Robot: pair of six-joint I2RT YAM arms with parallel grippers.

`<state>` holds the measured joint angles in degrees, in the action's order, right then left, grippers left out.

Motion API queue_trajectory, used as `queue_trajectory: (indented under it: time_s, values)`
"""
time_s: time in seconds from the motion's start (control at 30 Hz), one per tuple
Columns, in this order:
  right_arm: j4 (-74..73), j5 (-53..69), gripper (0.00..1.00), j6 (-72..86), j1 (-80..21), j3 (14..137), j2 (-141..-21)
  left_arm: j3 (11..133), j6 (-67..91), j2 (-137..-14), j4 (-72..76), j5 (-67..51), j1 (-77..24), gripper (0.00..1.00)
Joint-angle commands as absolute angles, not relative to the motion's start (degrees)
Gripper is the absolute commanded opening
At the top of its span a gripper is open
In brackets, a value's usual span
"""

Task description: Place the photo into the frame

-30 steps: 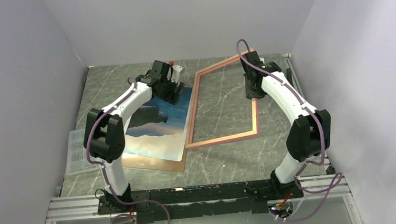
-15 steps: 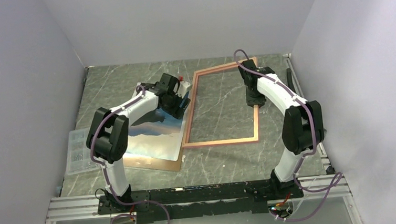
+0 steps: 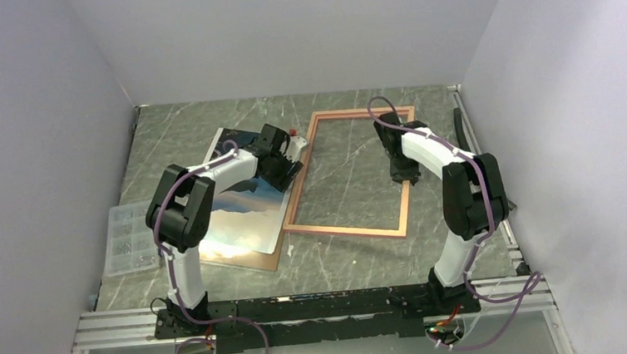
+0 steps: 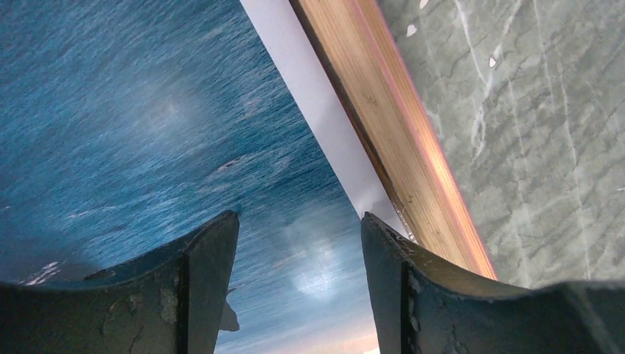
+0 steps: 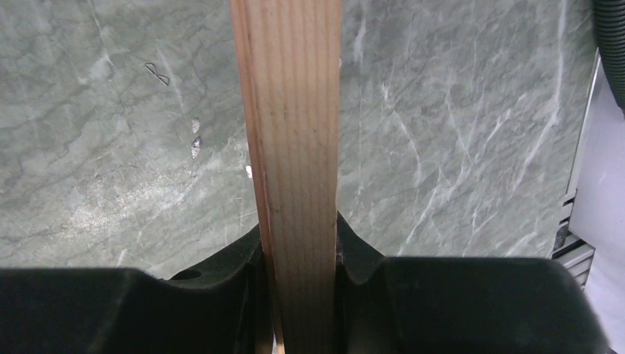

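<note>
The photo (image 3: 242,219) lies face up on the left of the counter (image 3: 182,128), its right margin just beside the frame (image 3: 343,230). Only the left wrist view shows the left fingers (image 4: 206,265) apart over it. The right wrist view shows the right fingers (image 5: 368,273) clamped on the frame's wooden rail.

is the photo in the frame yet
Out. The photo lies on a brown board left of the frame; bare table shows through the frame's opening.
</note>
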<state>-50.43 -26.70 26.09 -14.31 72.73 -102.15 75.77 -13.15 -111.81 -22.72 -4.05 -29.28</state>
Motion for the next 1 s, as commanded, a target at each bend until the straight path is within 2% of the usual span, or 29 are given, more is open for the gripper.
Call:
queue_trajectory:
  time_s: [0.0,0.27,0.33,0.4,0.63,0.77,0.87,0.97]
  values:
    - [-48.6,-28.7,0.29,29.9,-13.9,71.7,-102.5,74.7,-15.3,-112.8,-20.5,-1.6,-32.1,0.67]
    - [-46.2,-28.4,0.30,30.1,-13.8,68.9,-104.4,72.4,-17.8,-111.9,-18.7,1.5,-34.3,0.68]
    - [-45.6,-28.3,0.43,30.6,-13.8,67.8,-104.6,71.6,-18.6,-111.8,-17.7,3.8,-34.5,0.68]
    - [-44.9,-27.8,0.52,30.9,-13.8,67.2,-104.8,71.4,-19.1,-111.9,-17.4,4.8,-34.5,0.67]
    - [-44.1,-26.0,0.60,31.4,-13.8,67.5,-105.6,71.1,-19.3,-111.4,-18.3,5.7,-34.6,0.68]
    - [-45.6,-27.7,0.69,32.4,-13.8,68.5,-103.9,72.3,-18.0,-110.1,-20.8,4.7,-34.1,0.69]
    - [-47.4,-29.9,0.76,33.8,-14.4,70.3,-101.6,76.1,-15.6,-108.8,-24.4,2.0,-30.6,0.71]
    - [-46.8,-27.0,0.80,35.4,-17.5,74.1,-99.7,82.2,-13.8,-107.4,-29.6,-0.2,-25.4,0.73]
